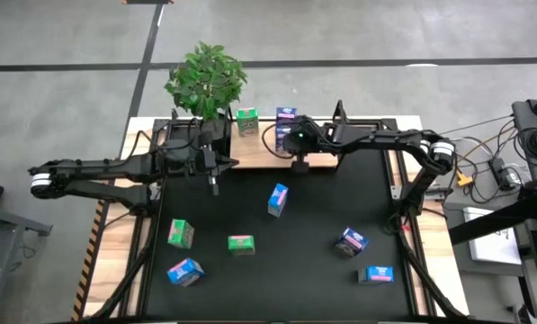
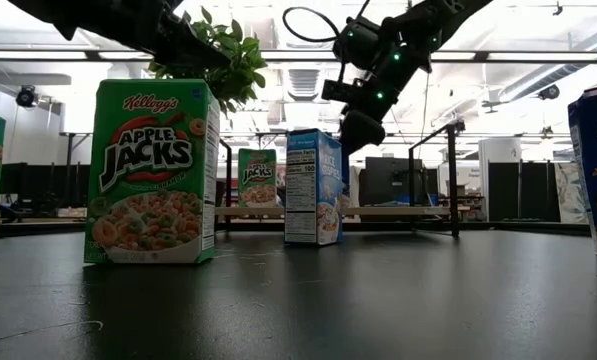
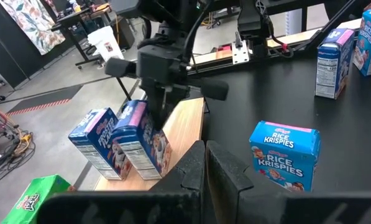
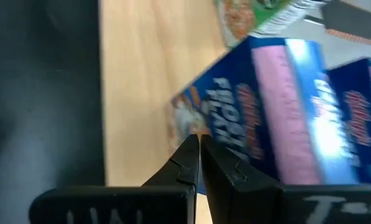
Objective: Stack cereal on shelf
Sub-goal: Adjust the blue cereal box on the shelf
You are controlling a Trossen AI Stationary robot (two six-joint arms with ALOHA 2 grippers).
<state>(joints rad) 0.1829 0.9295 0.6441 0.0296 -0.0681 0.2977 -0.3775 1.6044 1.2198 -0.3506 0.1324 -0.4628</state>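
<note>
We see the right gripper (image 1: 300, 165) hanging over the front edge of the wooden shelf (image 1: 259, 155), just beside the blue cereal boxes standing there. In its wrist view the two fingers (image 4: 186, 163) are pressed together on nothing, with a blue box (image 4: 278, 106) right ahead, leaning; whether the tips touch it we cannot tell, the view is too blurred. The left wrist view shows two blue boxes side by side on the shelf, the nearer one (image 3: 145, 140) directly below the right gripper.

The left gripper (image 1: 213, 181) hovers over the black mat (image 1: 313, 225) just in front of the shelf's left part, fingers (image 3: 194, 171) clenched and empty.

On the shelf from above: a green box (image 1: 246, 121) at the back and a blue box (image 1: 286, 117) near it. On the mat, well apart: an upright blue box (image 1: 278, 200) in the middle, a green box (image 1: 181, 234) at left, another green one (image 1: 241, 243) standing upright, and blue ones at (image 1: 185, 272), (image 1: 351, 241) and (image 1: 377, 274). A potted plant (image 1: 208, 79) stands behind the shelf.
</note>
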